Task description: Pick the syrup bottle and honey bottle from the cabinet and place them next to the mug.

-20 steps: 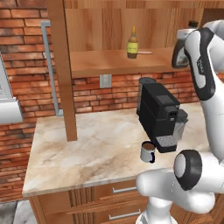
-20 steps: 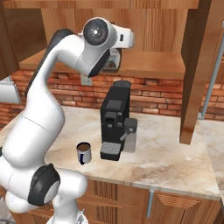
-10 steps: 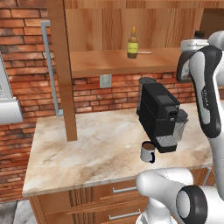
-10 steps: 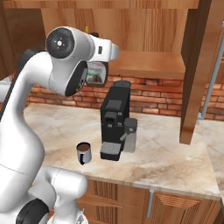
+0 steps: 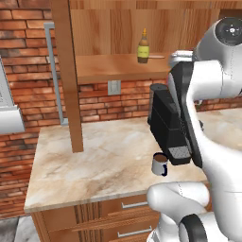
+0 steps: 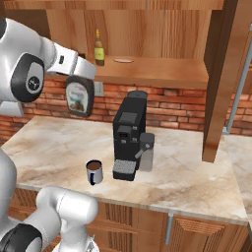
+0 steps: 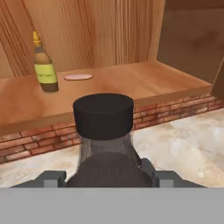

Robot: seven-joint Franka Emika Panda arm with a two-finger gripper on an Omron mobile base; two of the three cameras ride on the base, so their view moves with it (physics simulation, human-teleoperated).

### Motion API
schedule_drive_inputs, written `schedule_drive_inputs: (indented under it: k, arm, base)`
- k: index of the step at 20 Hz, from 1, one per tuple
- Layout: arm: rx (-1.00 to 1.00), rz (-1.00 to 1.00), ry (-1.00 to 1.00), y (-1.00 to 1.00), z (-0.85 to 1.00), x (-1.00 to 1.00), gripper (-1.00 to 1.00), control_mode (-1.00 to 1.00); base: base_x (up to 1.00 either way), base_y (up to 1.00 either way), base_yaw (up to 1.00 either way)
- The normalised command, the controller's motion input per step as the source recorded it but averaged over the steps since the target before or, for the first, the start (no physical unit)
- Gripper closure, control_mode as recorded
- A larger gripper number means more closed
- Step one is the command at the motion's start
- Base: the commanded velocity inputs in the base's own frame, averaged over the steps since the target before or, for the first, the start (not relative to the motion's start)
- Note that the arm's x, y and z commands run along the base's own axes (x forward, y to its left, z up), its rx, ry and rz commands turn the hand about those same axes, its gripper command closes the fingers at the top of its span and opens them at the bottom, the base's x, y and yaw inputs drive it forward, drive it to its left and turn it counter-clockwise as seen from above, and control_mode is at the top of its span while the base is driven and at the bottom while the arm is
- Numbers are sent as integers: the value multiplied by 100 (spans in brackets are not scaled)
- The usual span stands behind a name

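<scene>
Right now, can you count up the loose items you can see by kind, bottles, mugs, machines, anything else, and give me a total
Bottles: 2, the syrup bottle held in the gripper above the counter, and the honey bottle on the cabinet shelf
Mugs: 1, the mug
Coffee machines: 1, the coffee machine
Small flat pale item on the shelf: 1
Total: 5

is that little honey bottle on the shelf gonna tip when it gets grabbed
Probably fairly tippy: the honey bottle stands upright, tall and slim on a small base on the cabinet shelf. It looks rigid, so it should not squash. Its smooth rounded body might slip or twist between the fingers.
</scene>
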Motion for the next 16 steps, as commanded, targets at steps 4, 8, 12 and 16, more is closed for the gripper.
schedule_drive_inputs:
  k: [4,8,12,16]
  arm:
    - [0,-25,15,25,-35,-13,100,-100]
    - [4,-28,15,0,-39,0,100,-100]
    - [4,-26,1,0,-16,0,100,-100]
    - [0,-23,-1,0,-19,8,100,-100]
  base:
    - [0,0,0]
    - [0,0,0]
    - [0,0,0]
    - [0,0,0]
